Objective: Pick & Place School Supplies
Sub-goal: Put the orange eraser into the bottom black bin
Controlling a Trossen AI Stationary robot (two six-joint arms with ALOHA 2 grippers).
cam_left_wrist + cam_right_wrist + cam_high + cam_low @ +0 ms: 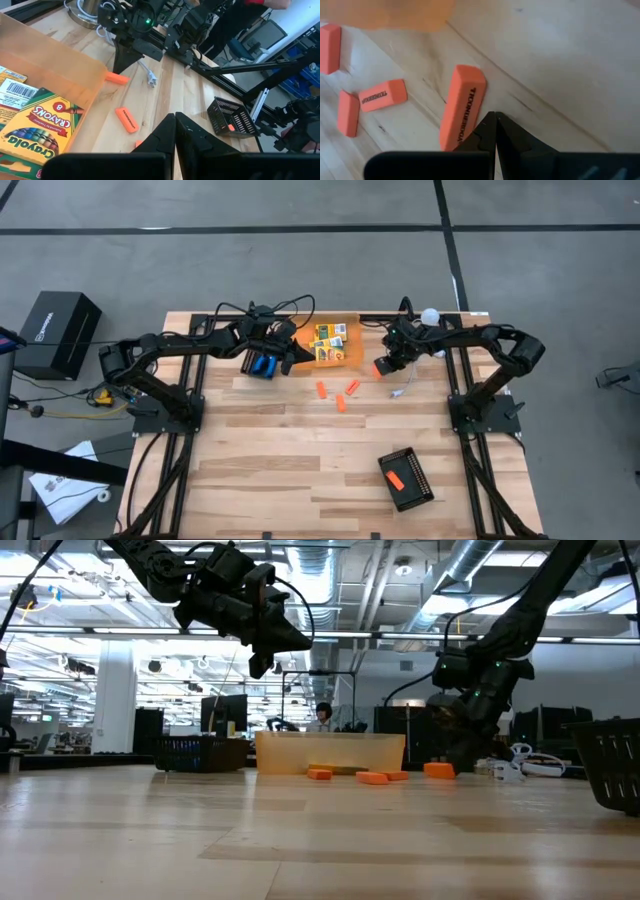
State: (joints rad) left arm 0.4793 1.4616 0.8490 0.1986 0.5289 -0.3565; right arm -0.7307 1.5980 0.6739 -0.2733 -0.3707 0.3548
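The short orange rectangular eraser-like sticks [345,393] lie loose on the pale wooden plank counter [300,470], near its centre toward twelve o'clock. One more stick [462,107] sits just beside the tips of the right claw [495,120], which hangs low over the counter at about one o'clock with its fingers pressed together and nothing between them. This stick looks like a light, stiff little block with flat faces and a matte, probably grippy surface; the long flat sides offer the best hold, across the narrow width near the middle, so it does not pivot. The claw would have to open first.

The small yellow-and-green cardboard crayon boxes [331,340] rest in a shallow translucent orange tray [352,360] at twelve o'clock. They seem light and crushable, best pinched gently across the thin side.

The left claw [175,127] is raised above the counter near eleven o'clock, also shut and empty. A black ridged plastic basket [405,478] at five o'clock already holds one orange stick.
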